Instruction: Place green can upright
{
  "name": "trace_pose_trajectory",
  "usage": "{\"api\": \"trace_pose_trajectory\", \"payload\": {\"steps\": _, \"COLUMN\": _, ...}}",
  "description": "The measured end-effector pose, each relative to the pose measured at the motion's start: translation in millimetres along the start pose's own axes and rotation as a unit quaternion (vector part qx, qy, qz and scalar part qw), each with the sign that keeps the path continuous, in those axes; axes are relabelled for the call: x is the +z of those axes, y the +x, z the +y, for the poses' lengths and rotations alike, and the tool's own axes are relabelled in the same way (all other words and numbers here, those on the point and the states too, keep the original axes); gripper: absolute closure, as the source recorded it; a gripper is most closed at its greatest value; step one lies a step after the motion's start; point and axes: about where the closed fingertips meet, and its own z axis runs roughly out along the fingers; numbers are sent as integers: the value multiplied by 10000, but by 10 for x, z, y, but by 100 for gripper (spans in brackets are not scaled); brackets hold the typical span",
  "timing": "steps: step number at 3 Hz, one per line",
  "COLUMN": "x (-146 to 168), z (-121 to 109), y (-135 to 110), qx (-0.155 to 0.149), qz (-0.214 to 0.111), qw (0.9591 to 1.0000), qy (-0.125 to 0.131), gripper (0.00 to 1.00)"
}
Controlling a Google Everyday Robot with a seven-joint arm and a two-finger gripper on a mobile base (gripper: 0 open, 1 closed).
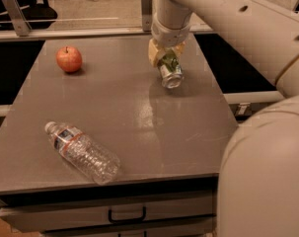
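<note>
The green can (169,71) is a small green-and-white can with a shiny silver end. It hangs tilted, silver end facing down and toward me, just above the far right part of the grey table (139,117). My gripper (165,57) comes down from above and is shut on the can's upper part, with its tan fingers (153,53) on either side.
A red apple (69,59) sits at the far left of the table. A clear plastic water bottle (82,152) lies on its side near the front left edge. A drawer with a handle (126,215) is under the table front. My arm's large white body (262,172) fills the right.
</note>
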Motion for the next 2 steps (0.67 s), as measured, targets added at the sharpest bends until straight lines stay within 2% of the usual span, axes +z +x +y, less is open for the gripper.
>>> {"api": "trace_pose_trajectory", "payload": {"steps": 1, "x": -193, "z": 23, "y": -190, "qx": -588, "qz": -699, "qw": 9948, "qy": -457, "gripper": 100}}
{"api": "trace_pose_trajectory", "payload": {"steps": 2, "x": -421, "z": 123, "y": -363, "qx": -1036, "qz": -1622, "qw": 9739, "qy": -1202, "gripper": 100}}
